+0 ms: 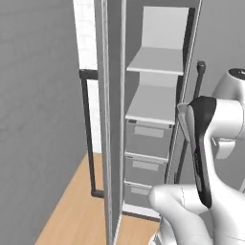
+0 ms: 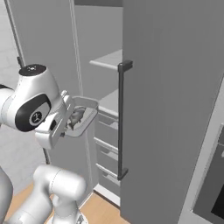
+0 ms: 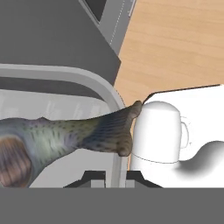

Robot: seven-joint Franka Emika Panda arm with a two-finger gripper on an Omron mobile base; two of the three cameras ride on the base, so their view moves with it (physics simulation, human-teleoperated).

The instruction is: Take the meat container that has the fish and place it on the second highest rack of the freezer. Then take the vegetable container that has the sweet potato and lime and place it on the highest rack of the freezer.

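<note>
Gripper (image 3: 111, 177) clamped tight on the rim of the meat container (image 3: 114, 98). Just beyond the jaws in the hand view, fish (image 3: 65, 135), tail overhanging that rim. Farther off in the left base view, freezer (image 1: 158, 124) open, highest rack (image 1: 158, 62) bare.

No readable text, label, brand, number or sign shows anywhere. A small round emblem on the arm's (image 2: 33, 105) dark joint cap is too blurred to read.
</note>
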